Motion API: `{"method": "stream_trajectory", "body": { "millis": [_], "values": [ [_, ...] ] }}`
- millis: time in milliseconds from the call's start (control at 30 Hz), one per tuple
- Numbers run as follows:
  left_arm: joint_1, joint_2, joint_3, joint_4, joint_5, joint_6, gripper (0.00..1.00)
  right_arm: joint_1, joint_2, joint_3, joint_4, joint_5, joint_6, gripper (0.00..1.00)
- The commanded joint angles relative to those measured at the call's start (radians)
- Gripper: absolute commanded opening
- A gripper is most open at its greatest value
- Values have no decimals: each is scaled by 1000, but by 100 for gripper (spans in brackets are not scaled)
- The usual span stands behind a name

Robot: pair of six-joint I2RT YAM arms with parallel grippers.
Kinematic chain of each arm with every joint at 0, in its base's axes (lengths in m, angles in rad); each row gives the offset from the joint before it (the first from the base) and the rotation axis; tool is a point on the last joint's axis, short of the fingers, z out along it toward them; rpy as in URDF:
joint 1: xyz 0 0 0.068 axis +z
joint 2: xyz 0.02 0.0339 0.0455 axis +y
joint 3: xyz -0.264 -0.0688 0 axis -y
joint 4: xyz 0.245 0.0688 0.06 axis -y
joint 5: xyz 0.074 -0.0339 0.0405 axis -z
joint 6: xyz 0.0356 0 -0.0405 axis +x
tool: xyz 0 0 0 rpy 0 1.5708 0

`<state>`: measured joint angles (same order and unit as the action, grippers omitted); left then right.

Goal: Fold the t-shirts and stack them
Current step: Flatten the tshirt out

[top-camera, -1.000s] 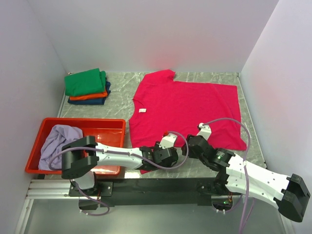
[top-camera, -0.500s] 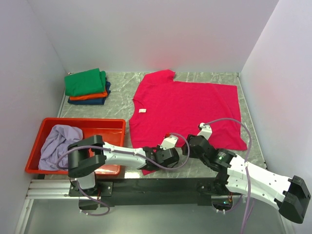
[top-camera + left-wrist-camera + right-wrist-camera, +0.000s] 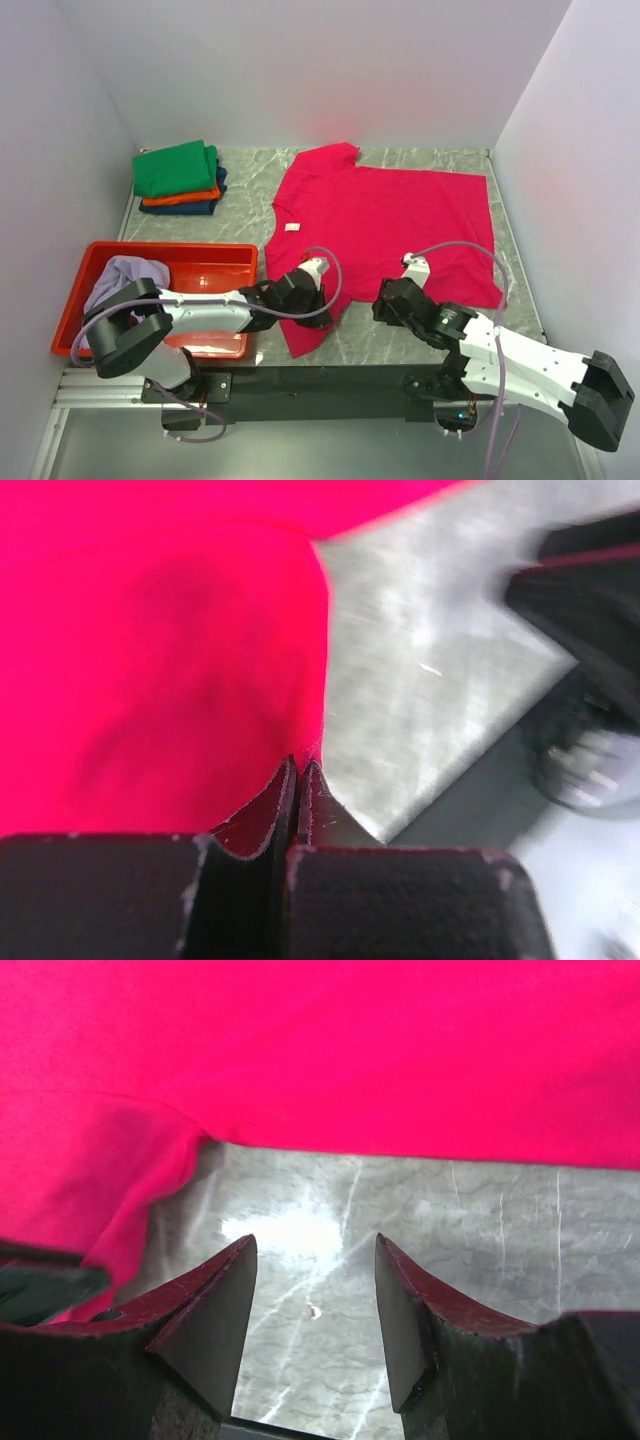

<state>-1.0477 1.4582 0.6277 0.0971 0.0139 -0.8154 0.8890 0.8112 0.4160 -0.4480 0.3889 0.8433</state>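
The crimson-pink t-shirt (image 3: 385, 225) lies spread flat on the marble table, its near sleeve (image 3: 305, 335) hanging toward the front edge. My left gripper (image 3: 308, 300) is shut at that sleeve's edge; in the left wrist view the jaws (image 3: 298, 767) meet right where the pink cloth (image 3: 150, 660) ends, pinching its hem. My right gripper (image 3: 385, 305) stands open over bare table (image 3: 330, 1220) just short of the shirt's near hem (image 3: 350, 1060), with nothing between its fingers. Folded green (image 3: 177, 168), orange (image 3: 178, 197) and dark blue (image 3: 190, 208) t-shirts are stacked at the back left.
A red plastic tray (image 3: 215, 262) at the front left holds a crumpled pale lavender t-shirt (image 3: 122, 285). White walls close the table in on the left, back and right. The table's front edge (image 3: 380, 358) runs just below both grippers.
My left gripper has shut and turned at the shirt's near sleeve, barely shifting. The right gripper stays open and has barely shifted.
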Motion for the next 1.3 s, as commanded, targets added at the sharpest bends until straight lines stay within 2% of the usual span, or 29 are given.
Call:
{"method": "stream_trajectory", "body": {
  "millis": [0,200,367,467,700,800,867,933,967,1067,1133,1267],
  "values": [
    [55,-13,-37,212,291,-51,1,-5,49,27,40,-13,-16,57],
    [175,-7,-140,413,495,-139,1,-4,68,24,54,-24,-23,57],
    [179,25,-122,340,489,-99,1,-4,63,26,52,-24,-23,57],
    [178,31,-88,187,367,-51,1,-4,68,27,54,-27,-26,57],
    [181,-82,-66,-43,138,7,6,-5,81,35,63,-33,-38,57],
    [180,-79,-45,-94,88,27,22,-2,106,47,74,-44,-44,57],
    [178,-84,-36,-131,57,28,44,1,114,49,80,-45,-44,57],
    [172,-110,-25,-174,-9,27,53,2,115,46,81,-48,-41,57],
    [166,-120,-17,-192,-11,30,54,4,115,41,81,-45,-41,57],
    [103,-170,41,-282,-191,30,54,2,106,40,77,-42,-38,57],
    [13,-197,94,-338,-332,21,55,4,97,40,69,-38,-36,57],
    [-119,-216,153,-356,-458,13,55,4,82,41,46,-16,-24,57]
  ]
}}
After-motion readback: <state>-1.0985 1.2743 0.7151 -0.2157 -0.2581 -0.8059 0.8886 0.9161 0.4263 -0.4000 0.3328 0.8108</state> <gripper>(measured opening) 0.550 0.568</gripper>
